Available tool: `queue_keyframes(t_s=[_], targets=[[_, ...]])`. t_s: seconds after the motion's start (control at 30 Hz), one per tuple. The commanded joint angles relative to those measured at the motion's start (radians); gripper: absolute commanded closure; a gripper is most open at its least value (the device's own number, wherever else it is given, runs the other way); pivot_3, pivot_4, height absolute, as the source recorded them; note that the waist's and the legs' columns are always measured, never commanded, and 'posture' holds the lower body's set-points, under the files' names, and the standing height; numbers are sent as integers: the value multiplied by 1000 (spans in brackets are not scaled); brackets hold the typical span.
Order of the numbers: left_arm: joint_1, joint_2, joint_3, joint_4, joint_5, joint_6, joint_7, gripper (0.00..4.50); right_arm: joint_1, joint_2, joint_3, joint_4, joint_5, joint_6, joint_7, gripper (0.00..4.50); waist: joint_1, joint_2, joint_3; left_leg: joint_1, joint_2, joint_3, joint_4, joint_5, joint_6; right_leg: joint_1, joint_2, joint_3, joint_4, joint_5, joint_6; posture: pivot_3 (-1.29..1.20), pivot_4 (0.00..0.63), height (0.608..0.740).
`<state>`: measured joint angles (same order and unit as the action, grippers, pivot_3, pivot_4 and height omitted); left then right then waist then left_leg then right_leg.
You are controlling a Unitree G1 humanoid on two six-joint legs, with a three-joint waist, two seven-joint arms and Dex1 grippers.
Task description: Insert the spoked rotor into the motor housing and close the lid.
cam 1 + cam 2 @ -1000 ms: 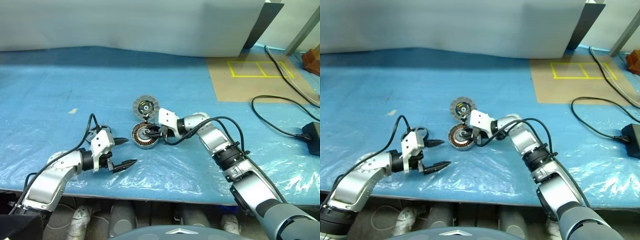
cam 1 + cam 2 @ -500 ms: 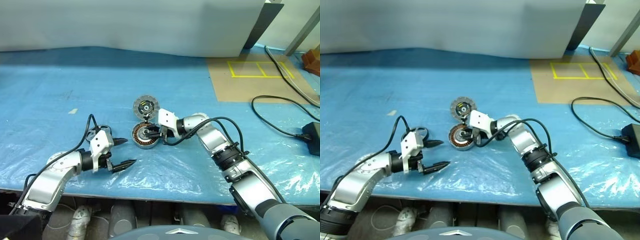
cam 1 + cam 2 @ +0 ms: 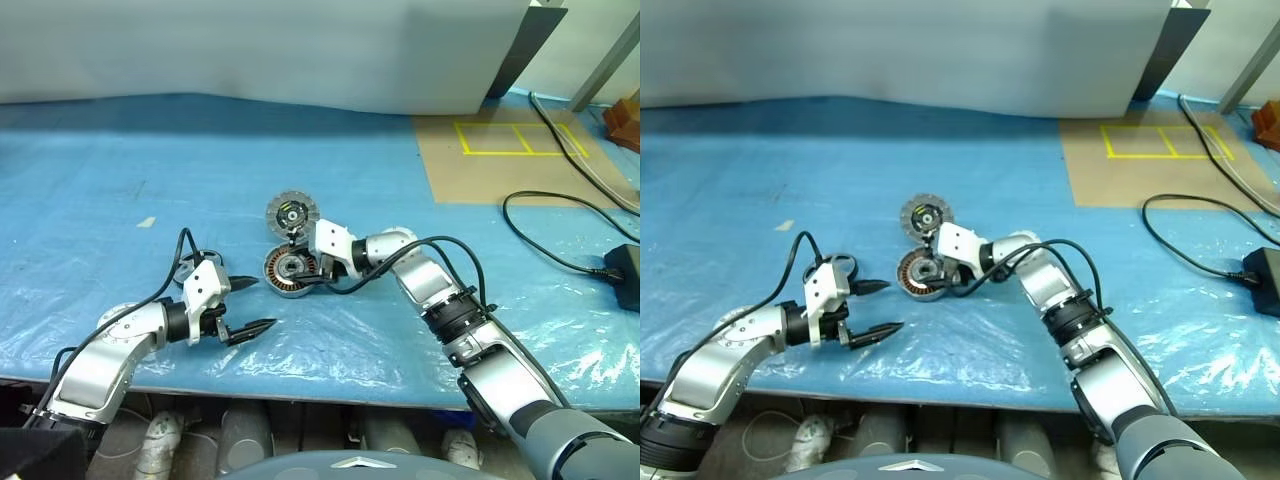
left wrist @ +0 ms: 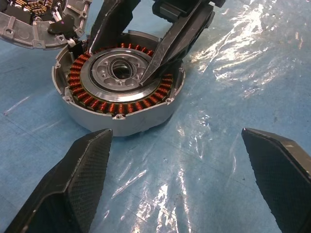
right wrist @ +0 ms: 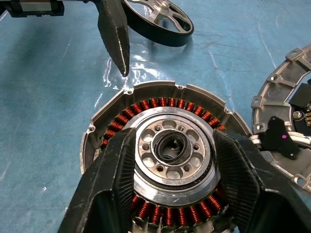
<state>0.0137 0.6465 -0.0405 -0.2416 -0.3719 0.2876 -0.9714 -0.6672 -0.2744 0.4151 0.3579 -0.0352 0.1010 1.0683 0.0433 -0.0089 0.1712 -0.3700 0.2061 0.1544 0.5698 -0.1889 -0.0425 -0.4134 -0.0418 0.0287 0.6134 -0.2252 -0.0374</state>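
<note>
Hovering with its fingers spread wide, your left pincer (image 3: 250, 304) sits nearest you on the blue surface (image 3: 120, 180), the rotor (image 5: 158, 20) lying beside it. Just beyond, your right pincer (image 5: 170, 165) straddles the housing's (image 3: 290, 272) silvery centre, fingers parted either side. Touching the housing's far edge lies the lid (image 3: 291, 214), inner face up.

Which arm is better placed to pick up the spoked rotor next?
Left. The left gripper is open beside the spoked rotor; the right gripper is busy straddling the centre of the motor housing.
</note>
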Motion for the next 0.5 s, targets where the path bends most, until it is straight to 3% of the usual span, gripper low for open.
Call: queue_keyframes(t_s=[0.03,0.13,0.23,0.4,0.5], targets=[[10,-8,3,0,-3,-28,-8,0,24,-21,-3,-56,15,46,23,1934,0,0,0,0,0,0,0,0,0,0,0,0,0,0,0,0,150,740],[13,-23,-5,37,7,-60,-13,0,23,-15,-36,-132,72,99,33,1934,1,0,0,0,0,0,0,0,0,0,0,0,0,0,0,0,150,740],[23,-35,-12,78,22,-105,-22,0,31,-13,-42,-163,103,126,46,2557,1,0,0,-1,0,0,0,0,0,-1,0,0,0,0,0,0,150,740],[36,-39,-10,97,29,-138,-34,0,28,5,-32,-149,96,128,25,4302,0,0,0,-1,0,0,0,0,0,-1,0,0,0,0,0,0,150,740],[34,-33,-4,87,24,-130,-34,0,25,12,-20,-123,73,114,6,4454,0,0,0,-1,0,0,0,0,0,-1,0,0,0,0,0,0,150,740]])
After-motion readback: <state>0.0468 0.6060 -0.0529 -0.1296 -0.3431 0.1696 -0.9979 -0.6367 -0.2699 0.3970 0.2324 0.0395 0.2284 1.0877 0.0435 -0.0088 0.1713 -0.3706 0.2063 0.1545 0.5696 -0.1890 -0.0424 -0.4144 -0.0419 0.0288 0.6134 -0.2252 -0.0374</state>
